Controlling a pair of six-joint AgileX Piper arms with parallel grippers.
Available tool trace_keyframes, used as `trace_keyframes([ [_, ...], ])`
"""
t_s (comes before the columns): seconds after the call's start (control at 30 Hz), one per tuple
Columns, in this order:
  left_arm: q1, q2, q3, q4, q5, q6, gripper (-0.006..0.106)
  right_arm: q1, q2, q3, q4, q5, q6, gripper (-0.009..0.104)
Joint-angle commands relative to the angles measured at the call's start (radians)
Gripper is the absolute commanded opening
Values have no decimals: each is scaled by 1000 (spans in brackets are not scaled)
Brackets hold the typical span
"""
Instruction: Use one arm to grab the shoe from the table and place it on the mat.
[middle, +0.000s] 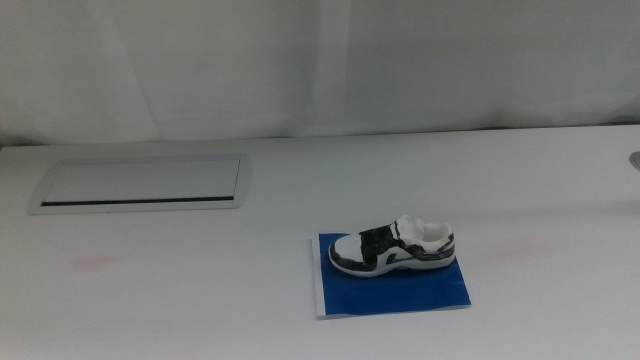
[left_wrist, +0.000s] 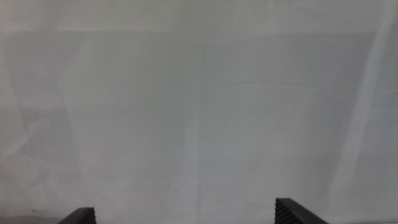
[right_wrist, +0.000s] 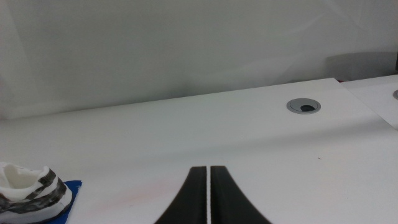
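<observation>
The white and black shoe (middle: 392, 246) lies upright on the blue mat (middle: 390, 288), across its far half, toe to the left. Nothing holds it. Neither arm shows in the middle view. In the right wrist view my right gripper (right_wrist: 208, 186) has its jaws shut together with nothing between them; the shoe's heel (right_wrist: 30, 186) and a corner of the mat (right_wrist: 71, 190) show off to its side, apart from it. In the left wrist view my left gripper (left_wrist: 185, 216) shows two jaw tips far apart, open and empty, facing a white backdrop.
The grey-framed inset panel (middle: 143, 183) lies in the white table (middle: 200, 290) at the back left. A round grey cable grommet (right_wrist: 305, 106) sits in the tabletop in the right wrist view. A white curtain backs the table.
</observation>
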Motion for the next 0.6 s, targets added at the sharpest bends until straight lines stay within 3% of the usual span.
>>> trace_keyframes([
  [0.0,2,-114,135,-9,-75,-43,71,-8,-3,39,-10,0,-6,-3],
  [0.13,2,-303,340,-11,-184,-142,71,-8,-3,39,-10,0,-6,-3],
  [0.33,2,-513,595,-8,-347,-154,71,-8,-3,39,-10,0,-6,-3],
  [0.47,2,-504,682,56,-378,-143,71,-8,-6,39,-10,3,-6,-3],
  [0.57,2,-509,747,56,-416,-143,71,-8,-8,39,-10,3,-6,-3],
])
